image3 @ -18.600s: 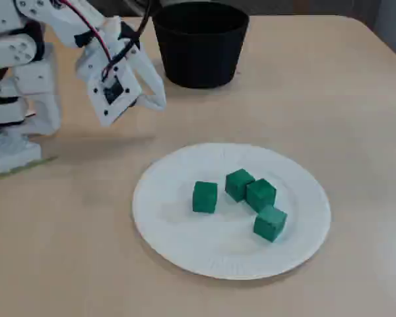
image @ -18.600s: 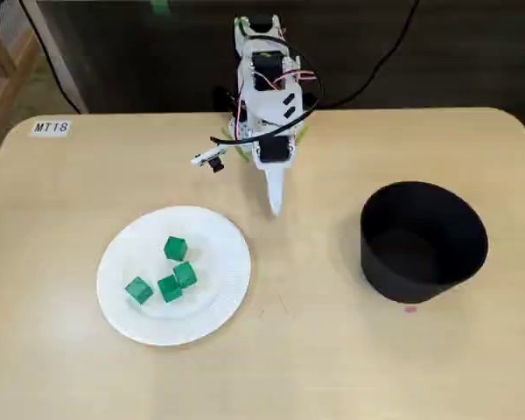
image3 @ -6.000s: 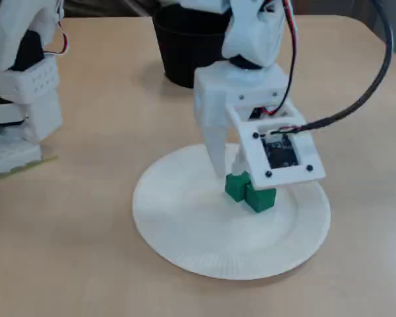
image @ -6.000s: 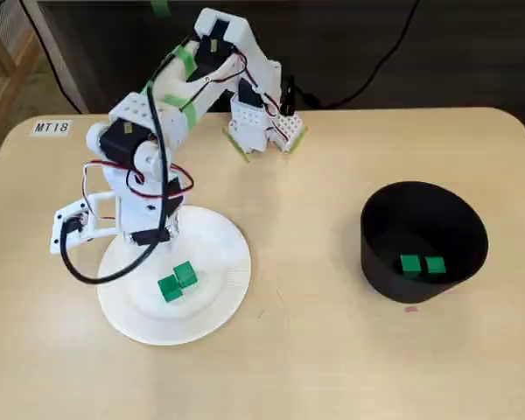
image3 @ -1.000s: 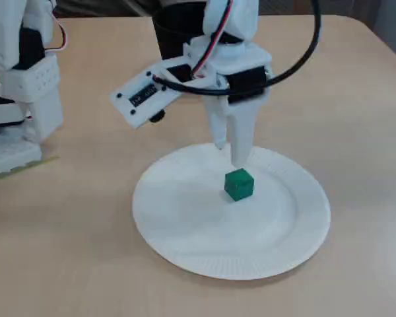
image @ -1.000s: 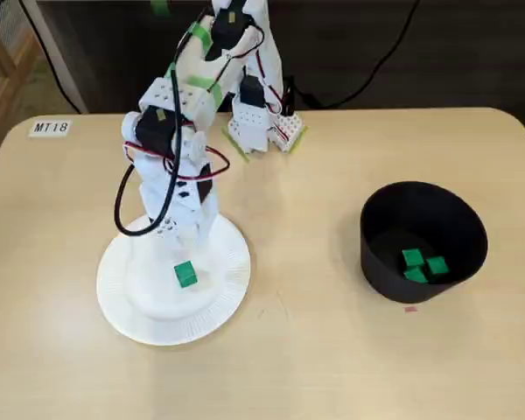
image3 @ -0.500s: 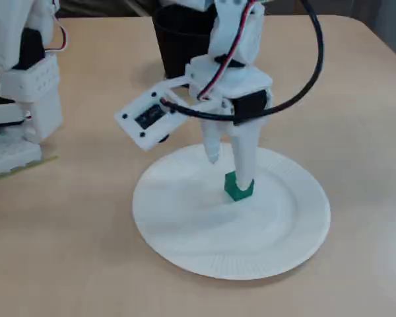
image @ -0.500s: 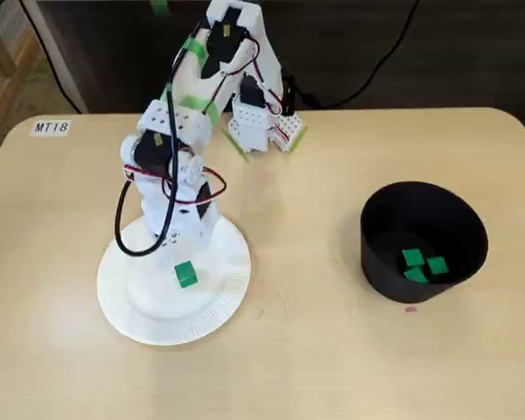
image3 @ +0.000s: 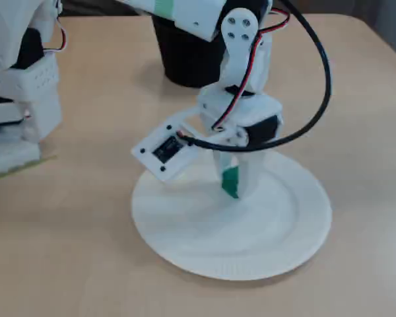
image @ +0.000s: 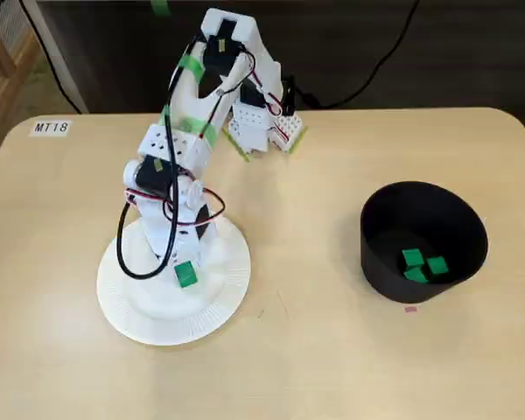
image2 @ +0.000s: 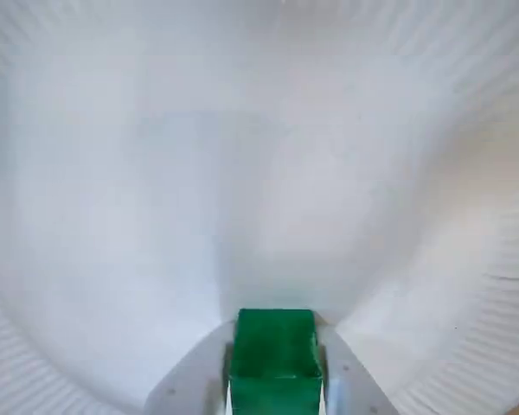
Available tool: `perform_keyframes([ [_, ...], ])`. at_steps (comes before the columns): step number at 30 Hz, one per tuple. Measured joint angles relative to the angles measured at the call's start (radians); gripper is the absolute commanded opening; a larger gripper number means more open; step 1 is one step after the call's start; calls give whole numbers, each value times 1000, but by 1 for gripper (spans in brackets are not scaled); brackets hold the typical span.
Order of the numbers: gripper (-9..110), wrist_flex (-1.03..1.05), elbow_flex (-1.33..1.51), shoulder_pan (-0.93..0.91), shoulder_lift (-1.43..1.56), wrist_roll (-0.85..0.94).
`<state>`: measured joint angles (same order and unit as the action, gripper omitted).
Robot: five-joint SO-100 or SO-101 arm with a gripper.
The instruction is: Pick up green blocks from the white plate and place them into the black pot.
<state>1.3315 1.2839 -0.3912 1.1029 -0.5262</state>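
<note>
High top-down fixed view, low side fixed view, close wrist view — plate [image: 149,319] common to all

The block [image: 185,276] on the plate [image: 149,319] is solid green, as are the three blocks [image: 411,259] in the plain matt black pot [image: 374,255]. The plate is white with a finely ribbed rim. The arm [image: 171,149] is white, banded with green tape [image: 187,66] and hung with red and black wires [image3: 326,79]. The table [image: 332,367] is pale tan. A white label [image: 51,128] bears black letters.
</note>
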Motion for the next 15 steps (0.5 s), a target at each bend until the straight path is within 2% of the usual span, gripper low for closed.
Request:
perform_keyframes([
  [7,-2,-37,-5,-8,49,74],
  [12,-2,-123,-23,-31,279,192],
  [15,-2,-156,-23,18,453,290],
])
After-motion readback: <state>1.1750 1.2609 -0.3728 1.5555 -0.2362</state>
